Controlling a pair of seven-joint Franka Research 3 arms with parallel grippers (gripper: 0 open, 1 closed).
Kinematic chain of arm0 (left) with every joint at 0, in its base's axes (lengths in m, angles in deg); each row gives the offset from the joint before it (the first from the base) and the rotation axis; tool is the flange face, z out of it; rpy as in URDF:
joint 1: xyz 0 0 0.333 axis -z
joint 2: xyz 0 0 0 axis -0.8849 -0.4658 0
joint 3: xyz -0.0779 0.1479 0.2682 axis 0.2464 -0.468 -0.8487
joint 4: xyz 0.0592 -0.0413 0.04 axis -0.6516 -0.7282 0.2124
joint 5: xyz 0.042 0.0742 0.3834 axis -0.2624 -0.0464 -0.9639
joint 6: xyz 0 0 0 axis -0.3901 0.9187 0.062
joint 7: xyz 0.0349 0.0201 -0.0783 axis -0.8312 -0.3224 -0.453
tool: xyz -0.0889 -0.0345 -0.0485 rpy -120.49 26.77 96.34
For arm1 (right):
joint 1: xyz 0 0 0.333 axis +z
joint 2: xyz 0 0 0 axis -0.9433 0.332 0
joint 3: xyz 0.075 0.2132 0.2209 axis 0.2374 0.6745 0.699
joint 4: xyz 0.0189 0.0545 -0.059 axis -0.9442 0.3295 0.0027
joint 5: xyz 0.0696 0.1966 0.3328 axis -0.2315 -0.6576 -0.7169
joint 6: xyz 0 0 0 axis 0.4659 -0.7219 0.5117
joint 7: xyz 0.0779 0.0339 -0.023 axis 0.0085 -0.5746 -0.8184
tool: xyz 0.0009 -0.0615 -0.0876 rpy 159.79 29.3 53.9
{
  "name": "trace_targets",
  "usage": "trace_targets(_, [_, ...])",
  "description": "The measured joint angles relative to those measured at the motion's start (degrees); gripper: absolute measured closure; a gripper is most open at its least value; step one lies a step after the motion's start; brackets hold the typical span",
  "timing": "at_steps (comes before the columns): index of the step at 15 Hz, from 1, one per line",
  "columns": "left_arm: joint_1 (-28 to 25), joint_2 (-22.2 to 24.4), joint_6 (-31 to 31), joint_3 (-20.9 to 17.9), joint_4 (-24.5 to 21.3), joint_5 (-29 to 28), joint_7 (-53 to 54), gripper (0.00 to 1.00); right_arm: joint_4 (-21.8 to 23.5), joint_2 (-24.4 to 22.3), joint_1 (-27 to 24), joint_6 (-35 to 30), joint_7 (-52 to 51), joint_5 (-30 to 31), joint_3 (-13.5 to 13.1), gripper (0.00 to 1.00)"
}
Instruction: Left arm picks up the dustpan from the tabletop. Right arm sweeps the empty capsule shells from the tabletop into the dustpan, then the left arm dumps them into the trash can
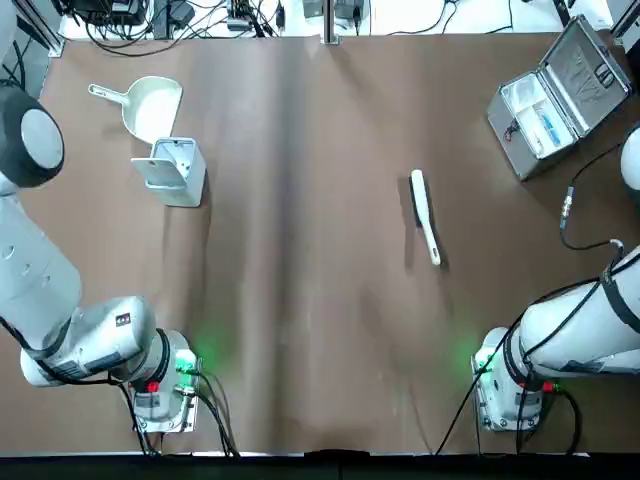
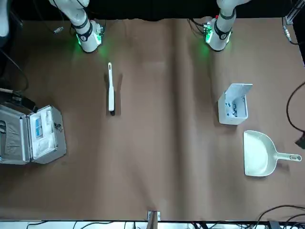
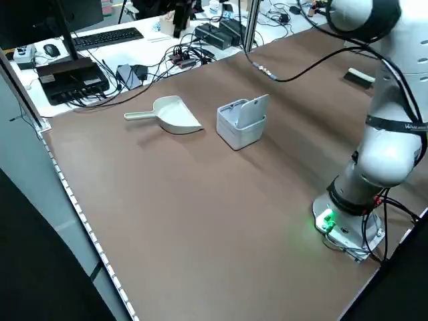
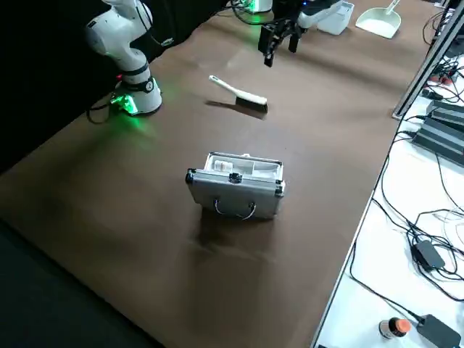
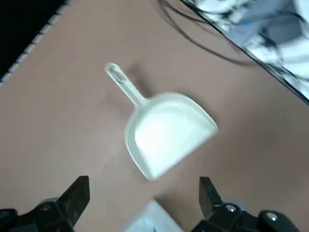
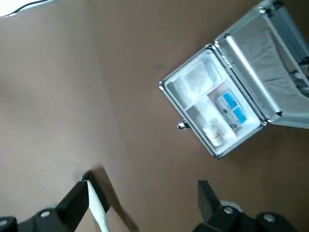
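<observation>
I'm watching both arms from far away, and neither is holding a thing. The left gripper (image 5: 144,193) is hanging over the dustpan's side of the table, with its two fingers wide apart. The dustpan (image 5: 166,130) is lying flat on the tabletop (image 1: 310,250), just beside the trash can (image 1: 182,178), and the can's lid is standing open. The right gripper (image 6: 153,189) is hanging high near the brush (image 1: 425,215) and the silver case (image 1: 535,115), and its fingers are apart too. The brush is resting on the table, well apart from the dustpan. I'm not finding any empty shells on the brown top, but I'm seeing little bits (image 2: 231,109) inside the can, and I can't tell what they are. So I'm guessing about the step: either the job is waiting to start, or the sweeping and dumping are already done. If it's starting, the left arm is needing to go down and pinch the thin handle, keeping clear of the open lid. The right arm is then needing to get the brush. If the bits are the shells, I'm thinking both arms are only needing to stay away from everything.
</observation>
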Motion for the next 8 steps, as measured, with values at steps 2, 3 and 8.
trace_targets(2, [0.7, 3.2, 2.8, 0.0, -0.1, 4.9, 6.9, 0.00, 0.0, -0.5, -1.4, -0.7, 0.0, -0.2, -0.1, 0.00])
trace_targets(3, [1.3, 4.6, 4.3, 0.1, -0.2, 6.3, 10.1, 0.00, 0.0, -0.9, -1.7, -1.3, 0.0, -0.3, -0.1, 0.00])
trace_targets(8, [7.5, 8.4, 6.1, 0.2, -1.0, 9.3, 15.3, 0.00, 1.2, -3.6, 0.5, -2.5, 1.3, -0.5, -0.1, 0.00])
